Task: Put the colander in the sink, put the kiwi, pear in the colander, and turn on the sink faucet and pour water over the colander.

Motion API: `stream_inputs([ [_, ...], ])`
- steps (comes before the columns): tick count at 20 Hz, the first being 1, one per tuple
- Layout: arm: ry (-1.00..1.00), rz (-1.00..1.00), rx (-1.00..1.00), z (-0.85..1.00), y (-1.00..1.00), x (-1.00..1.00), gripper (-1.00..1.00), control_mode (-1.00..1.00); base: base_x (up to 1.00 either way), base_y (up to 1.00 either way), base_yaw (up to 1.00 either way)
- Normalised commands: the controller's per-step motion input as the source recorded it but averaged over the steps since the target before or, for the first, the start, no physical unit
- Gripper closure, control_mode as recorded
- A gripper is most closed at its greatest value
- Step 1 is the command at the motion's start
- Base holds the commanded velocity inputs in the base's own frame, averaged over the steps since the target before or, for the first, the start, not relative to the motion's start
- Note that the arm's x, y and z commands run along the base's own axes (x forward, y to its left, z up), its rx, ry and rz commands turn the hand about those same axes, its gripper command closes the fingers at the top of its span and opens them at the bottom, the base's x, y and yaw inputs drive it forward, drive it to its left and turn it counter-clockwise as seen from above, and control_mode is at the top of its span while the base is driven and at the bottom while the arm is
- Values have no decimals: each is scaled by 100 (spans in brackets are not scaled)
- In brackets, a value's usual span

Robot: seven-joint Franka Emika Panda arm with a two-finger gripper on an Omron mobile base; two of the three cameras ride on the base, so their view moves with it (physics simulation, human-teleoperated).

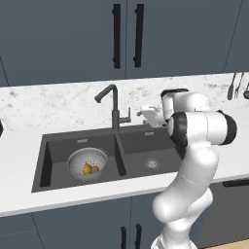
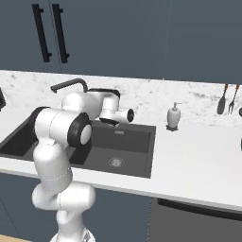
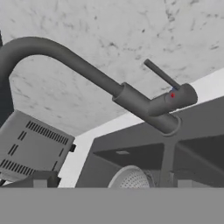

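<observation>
White arm links fill the near ground in both base views, with the end effector (image 1: 146, 114) raised over the right basin, just beside the faucet (image 1: 114, 108); its jaws stand spread wide and hold nothing. The hand view looks along it at the faucet's lever (image 3: 161, 75), a thin rod sticking up from the body, close ahead.

The step in hand, as I judge it, is turning on the water: the colander (image 1: 87, 162) already sits in the left basin of the sink (image 1: 48, 160) with the pear (image 1: 86, 168) inside. A second small fruit lies touching it, probably the kiwi (image 1: 95, 169), though it is too small to be sure.

To do it well, bring 1 finger against the lever's free end, not its base, and push in a short arc. Keep clear of the spout, whose mouth points toward the left basin. No stream shows yet. Farther off on the surface stands a soap dispenser (image 2: 174, 116).
</observation>
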Motion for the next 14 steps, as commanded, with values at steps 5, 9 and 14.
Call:
stream_inputs([
  [5, 0, 9, 0, -26, 7, 41, -100, -100, 0, 0, 0],
  [9, 0, 10, 0, -12, 25, 45, -100, -100, 0, 0, 0],
  [14, -1, 5, 0, -5, 27, 46, -100, -100, 0, 0, 0],
])
